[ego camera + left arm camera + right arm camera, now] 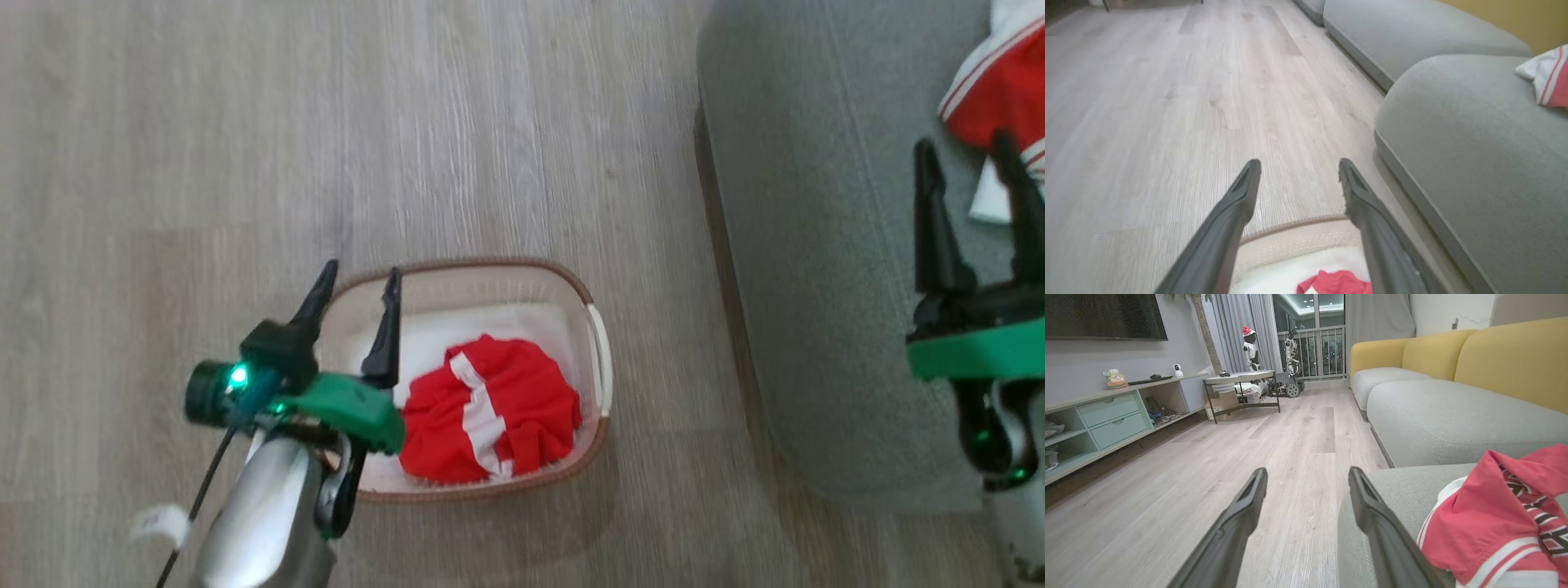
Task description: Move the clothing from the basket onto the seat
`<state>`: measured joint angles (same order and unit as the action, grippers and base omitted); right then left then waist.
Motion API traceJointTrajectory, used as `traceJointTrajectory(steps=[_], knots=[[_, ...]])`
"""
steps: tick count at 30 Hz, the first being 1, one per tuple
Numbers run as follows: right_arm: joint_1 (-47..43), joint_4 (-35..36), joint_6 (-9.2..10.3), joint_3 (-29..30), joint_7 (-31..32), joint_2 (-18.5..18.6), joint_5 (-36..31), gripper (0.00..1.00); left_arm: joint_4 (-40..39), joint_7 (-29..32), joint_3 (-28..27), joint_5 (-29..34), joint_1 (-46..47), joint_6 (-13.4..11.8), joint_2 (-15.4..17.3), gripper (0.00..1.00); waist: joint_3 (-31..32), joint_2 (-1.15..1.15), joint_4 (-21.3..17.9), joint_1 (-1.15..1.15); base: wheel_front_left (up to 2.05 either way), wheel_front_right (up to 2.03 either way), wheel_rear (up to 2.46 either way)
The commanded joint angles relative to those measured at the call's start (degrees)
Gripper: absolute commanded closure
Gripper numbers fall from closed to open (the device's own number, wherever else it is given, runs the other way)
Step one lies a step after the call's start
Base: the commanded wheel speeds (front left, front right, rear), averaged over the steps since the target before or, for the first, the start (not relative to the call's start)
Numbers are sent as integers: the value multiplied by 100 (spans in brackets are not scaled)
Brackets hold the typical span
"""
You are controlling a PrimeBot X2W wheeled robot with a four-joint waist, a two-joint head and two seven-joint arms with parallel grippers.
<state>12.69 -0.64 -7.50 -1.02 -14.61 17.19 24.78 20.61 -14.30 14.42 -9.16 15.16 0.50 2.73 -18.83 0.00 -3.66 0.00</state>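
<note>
Head view: basket (482, 264) on the wood floor (204, 122), near the seat (816, 245)
Shorts (490, 408): red with a white stripe; crumpled inside the basket
Jersey (1000, 90): red with white trim; lying on the seat
Left end effector (362, 271): fingers spread wide; holding nothing; over the basket's left rim
Right end effector (963, 145): fingers spread wide; holding nothing; above the seat, just beside the jersey

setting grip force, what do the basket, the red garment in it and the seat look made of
Basket: likely rigid plastic, matte cream, its walls dotted with small holes, brown woven-look rim. Red garment: thin soft fabric, probably synthetic sportswear, crumpled into folds. Seat: matte grey-green woven upholstery with a stitched seam, seemingly padded.
</note>
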Motion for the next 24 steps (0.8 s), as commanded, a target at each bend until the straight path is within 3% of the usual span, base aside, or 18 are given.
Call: traceJointTrajectory(steps=[1,7,24], knots=[[190,242,1,-74,-39,177,41,0,81,-70,-60,-99,314,-17,17,0,-301,0,-112,0,0,0,0],[610,371,1,-225,-39,361,137,0,1257,-69,528,-563,1117,-50,16,0,-813,0,-294,0,0,0,0],[1485,1124,1,-289,-39,599,268,0,3772,479,1848,-2294,2640,337,15,0,-1997,0,-597,0,0,0,0]])
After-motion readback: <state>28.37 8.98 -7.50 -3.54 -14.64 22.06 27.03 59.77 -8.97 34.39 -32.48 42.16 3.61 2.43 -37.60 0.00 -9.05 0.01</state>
